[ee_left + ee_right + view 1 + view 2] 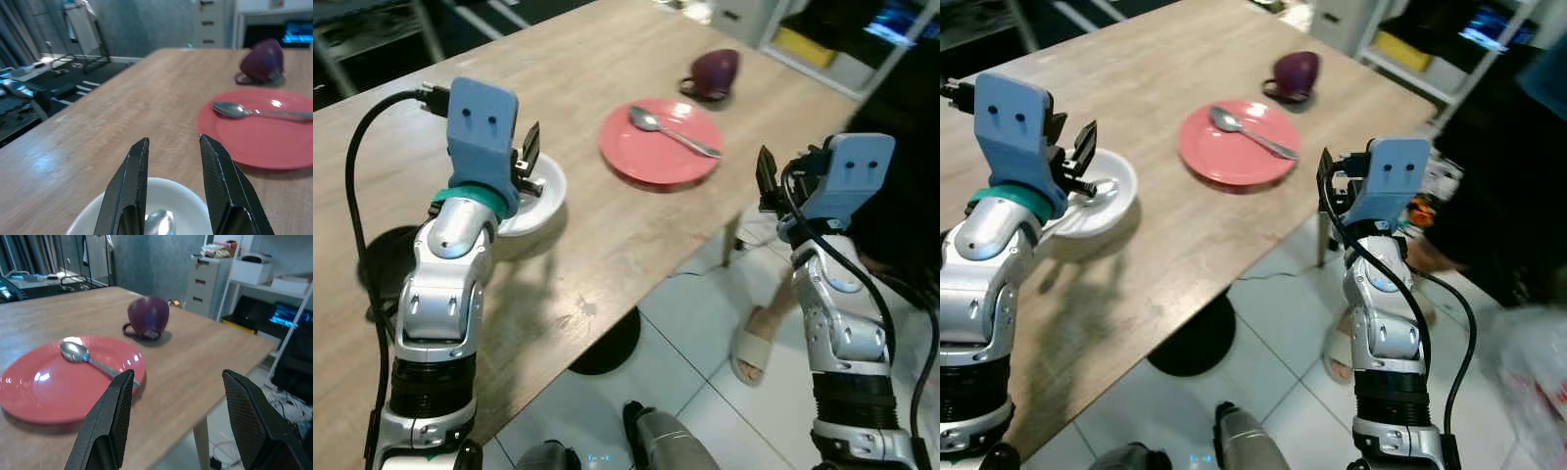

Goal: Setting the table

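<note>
Left eye view: wooden table [558, 69], tiled floor [685, 343].

Spoon [674, 131] on plate [646, 162]; mug [713, 73] behind; bowl [543, 201] left.

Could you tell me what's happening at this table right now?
The robot is setting a wooden table. Its left claw hovers open over a white bowl with a spoon inside. The right claw is open off the table's edge, facing a red plate holding another spoon; a purple mug lies tipped beyond.
</note>
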Available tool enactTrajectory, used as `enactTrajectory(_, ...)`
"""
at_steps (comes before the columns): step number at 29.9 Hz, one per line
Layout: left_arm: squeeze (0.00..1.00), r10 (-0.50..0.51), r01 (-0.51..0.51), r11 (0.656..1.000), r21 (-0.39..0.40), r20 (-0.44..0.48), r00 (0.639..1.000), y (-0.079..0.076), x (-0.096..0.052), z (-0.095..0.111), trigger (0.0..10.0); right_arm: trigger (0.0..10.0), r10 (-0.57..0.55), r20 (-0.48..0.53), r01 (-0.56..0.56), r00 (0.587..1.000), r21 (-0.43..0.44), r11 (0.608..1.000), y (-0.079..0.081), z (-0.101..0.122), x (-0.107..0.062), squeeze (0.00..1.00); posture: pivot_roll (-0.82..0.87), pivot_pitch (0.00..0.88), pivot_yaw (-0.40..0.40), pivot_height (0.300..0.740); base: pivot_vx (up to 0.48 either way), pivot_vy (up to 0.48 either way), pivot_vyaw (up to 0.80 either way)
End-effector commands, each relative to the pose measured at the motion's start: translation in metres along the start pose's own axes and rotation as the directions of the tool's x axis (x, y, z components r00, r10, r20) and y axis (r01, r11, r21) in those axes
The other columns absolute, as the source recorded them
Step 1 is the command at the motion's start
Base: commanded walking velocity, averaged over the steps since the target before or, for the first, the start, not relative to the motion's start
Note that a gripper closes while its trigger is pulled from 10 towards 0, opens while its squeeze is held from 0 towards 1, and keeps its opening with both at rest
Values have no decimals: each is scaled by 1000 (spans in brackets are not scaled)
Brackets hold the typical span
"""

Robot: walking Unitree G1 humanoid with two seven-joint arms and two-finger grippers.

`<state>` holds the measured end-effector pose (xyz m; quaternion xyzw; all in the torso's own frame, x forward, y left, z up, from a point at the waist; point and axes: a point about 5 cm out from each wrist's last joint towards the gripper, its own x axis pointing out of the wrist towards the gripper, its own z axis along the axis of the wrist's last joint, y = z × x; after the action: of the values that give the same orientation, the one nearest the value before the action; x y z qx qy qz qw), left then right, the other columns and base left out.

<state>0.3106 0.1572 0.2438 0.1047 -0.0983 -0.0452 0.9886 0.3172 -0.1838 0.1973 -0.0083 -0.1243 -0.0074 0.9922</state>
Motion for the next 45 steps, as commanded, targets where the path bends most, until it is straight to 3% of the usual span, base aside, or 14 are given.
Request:
enactTrajectory(1, 0, -7, 7, 1000, -4, -20, 1000, -2, -1, -4, 10000, 10000, -9, -17, 9, 1000, 6, 1000, -2, -5, -2, 0, -105, 84, 55, 740, 0, 0, -800)
enactTrajectory(45, 0, -27, 27, 999, -20, -12, 1000, -6, 0, -2, 10000, 10000, 1, -18, -1, 1000, 5, 1000, 2, -6, -4, 0, -108, 92, 58, 740, 0, 0, -800)
